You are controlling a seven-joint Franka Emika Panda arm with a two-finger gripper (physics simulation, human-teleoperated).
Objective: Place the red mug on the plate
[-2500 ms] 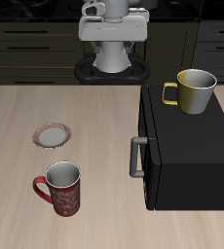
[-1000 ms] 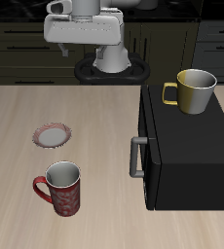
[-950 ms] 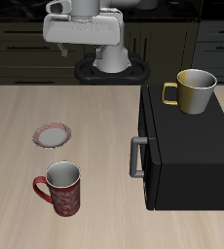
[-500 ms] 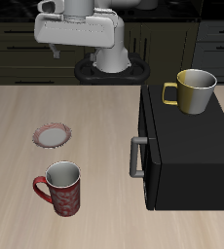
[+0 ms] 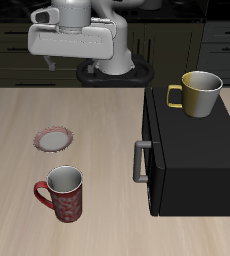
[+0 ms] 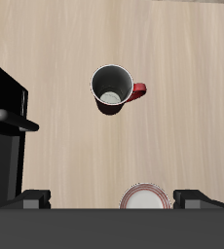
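The red mug [image 5: 64, 194] stands upright on the wooden table near its front edge, its handle pointing away from the microwave. In the wrist view it [image 6: 112, 89] shows from above, with its grey-white inside. The plate [image 5: 54, 139] lies flat a little farther back than the mug, apart from it. It is partly visible in the wrist view [image 6: 145, 199]. My gripper [image 5: 79, 64] hangs high above the back of the table, open and empty, far above both. Its fingertips [image 6: 34, 197] are spread wide.
A black microwave [image 5: 192, 160] with a grey handle stands on the table beside the mug and plate; it also shows in the wrist view [image 6: 2, 126]. A yellow mug [image 5: 195, 92] stands on top of it. Dark cabinets run behind the table.
My gripper has moved sideways away from the microwave, toward the space above the plate and mug, and stayed open. The mugs and plate have not moved.
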